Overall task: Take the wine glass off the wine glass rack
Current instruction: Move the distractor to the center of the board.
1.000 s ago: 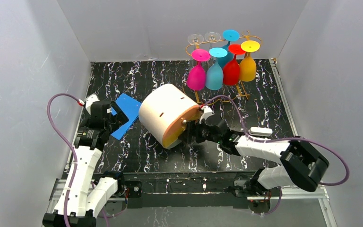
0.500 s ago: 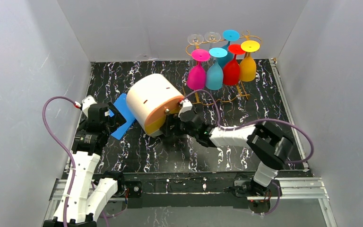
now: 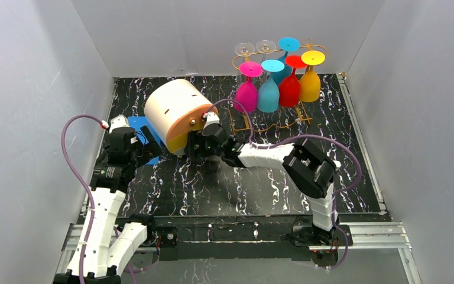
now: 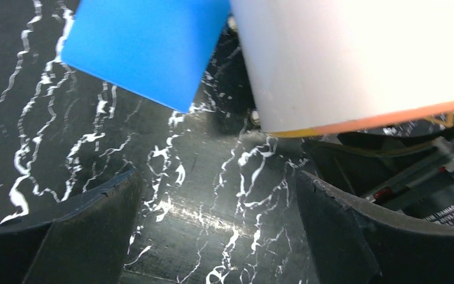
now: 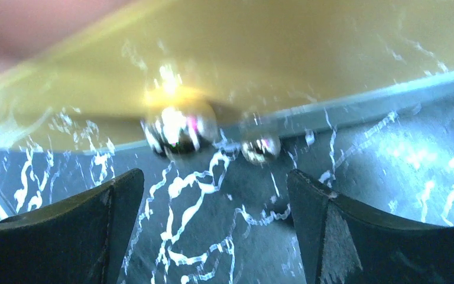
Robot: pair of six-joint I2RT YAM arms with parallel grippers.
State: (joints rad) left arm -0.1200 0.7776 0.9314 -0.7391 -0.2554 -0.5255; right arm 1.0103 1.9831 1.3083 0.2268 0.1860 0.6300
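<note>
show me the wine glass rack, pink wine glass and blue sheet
wine glass rack (image 3: 300, 112), top external view, upright wire
pink wine glass (image 3: 246, 97), top external view, its bowl
blue sheet (image 4: 148, 47), left wrist view, flat face

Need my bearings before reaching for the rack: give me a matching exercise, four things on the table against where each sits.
Things:
1. magenta glass
2. yellow glass
3. blue sheet
4. white drum

Places:
A. lying on its side, mid-table
B. right end of the rack, seen from above
C. flat, beside the left gripper
D. left end of the rack

Pairs: 1-D; 2-B; 3-C; 4-A
</note>
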